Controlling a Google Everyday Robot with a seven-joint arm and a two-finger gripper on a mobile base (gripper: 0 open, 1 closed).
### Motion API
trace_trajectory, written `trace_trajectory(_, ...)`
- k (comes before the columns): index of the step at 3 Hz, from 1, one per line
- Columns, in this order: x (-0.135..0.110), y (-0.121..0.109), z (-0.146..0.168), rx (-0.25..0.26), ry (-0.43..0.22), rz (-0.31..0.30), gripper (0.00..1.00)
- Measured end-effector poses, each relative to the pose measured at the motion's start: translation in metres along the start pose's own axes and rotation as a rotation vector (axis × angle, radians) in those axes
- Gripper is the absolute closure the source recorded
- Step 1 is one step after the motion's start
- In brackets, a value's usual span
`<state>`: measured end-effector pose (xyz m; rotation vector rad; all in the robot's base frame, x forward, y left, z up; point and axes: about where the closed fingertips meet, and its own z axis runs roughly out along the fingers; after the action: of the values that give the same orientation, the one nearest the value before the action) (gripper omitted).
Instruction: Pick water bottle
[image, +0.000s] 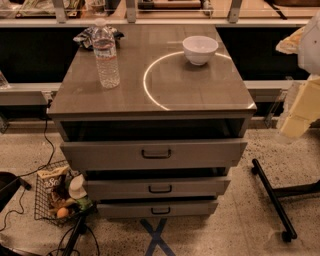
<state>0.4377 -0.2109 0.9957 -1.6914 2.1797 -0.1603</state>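
The water bottle (106, 54) is clear ribbed plastic with a white cap. It stands upright on the left of the grey cabinet top (195, 92), towards the front. My gripper (300, 112) appears as a pale yellowish shape at the right edge of the view. It is beside and above the cabinet's right edge, well away from the bottle, and nothing shows in it. A white part of my arm (311, 42) sits above it.
A white bowl (200, 49) sits at the back right of the top. A dark crumpled bag (87, 36) lies behind the bottle. Three drawers (156, 154) stand partly pulled out. A wire basket (59, 196) of snacks, cables and a black wheeled leg (272, 197) are on the floor.
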Motion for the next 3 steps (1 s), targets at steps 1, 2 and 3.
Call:
trace_trajectory(1,0.000,0.000,0.000,0.000,0.000,0.000,0.00)
trace_trajectory(2,-0.011,-0.010,0.005,0.047,-0.048,-0.003,0.00)
trace_trajectory(3,-0.035,-0.039,0.018,0.130,-0.209,0.019,0.00)
